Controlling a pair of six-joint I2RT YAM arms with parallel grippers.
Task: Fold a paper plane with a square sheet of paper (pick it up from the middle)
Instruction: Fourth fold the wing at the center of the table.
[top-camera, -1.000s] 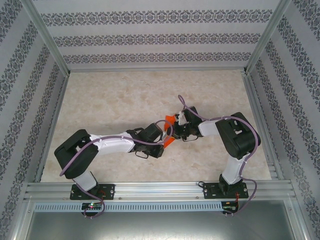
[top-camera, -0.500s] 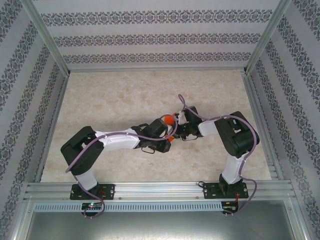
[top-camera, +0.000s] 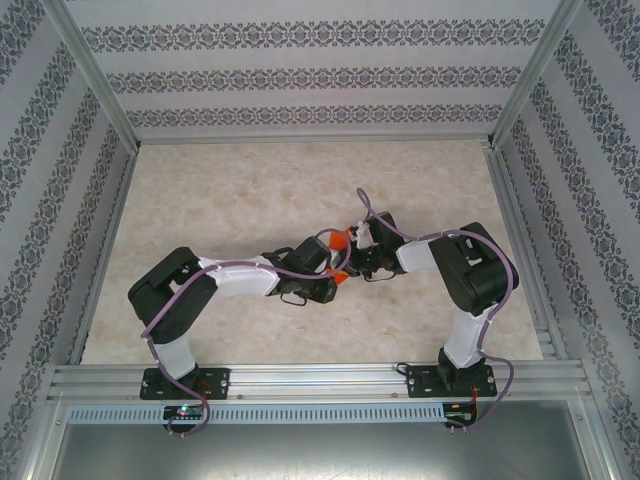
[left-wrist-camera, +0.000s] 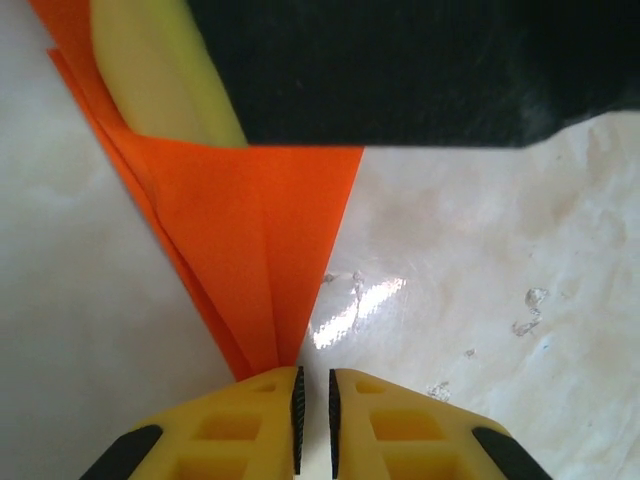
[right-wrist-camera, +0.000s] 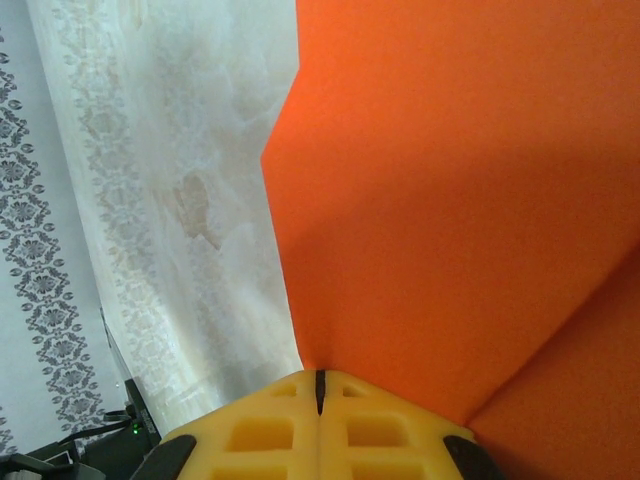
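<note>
The right pincer (right-wrist-camera: 320, 378) is clenched, jaws pressed flat together. The orange sheet (right-wrist-camera: 450, 200) is gripped right at the seam and fans out broad ahead of the fingertips. At the left pincer (left-wrist-camera: 314, 376), the jaws are drawn almost together, with only a slim slit left between the pads. The sheet's narrow, layered point runs down to the tip of one finger, but whether it is actually nipped cannot be told. The paper spans from one pincer to the other and appears to be lifted off the pale marbled surface (left-wrist-camera: 480, 300).

The step in hand is judged to be the tightening of a fold, with one end anchored and the other end worked. For that to go well, the right grip should be held firm as the anchor and not twisted. The layers just ahead of the left fingertips are slightly splayed, so they should be gathered and lined up before any pressure is applied. The left jaws should then be closed squarely across all the layers at once. Any pull is best directed along the crease, never across it. Thin paper like this can be expected to slip or tear if it is tugged sideways.
</note>
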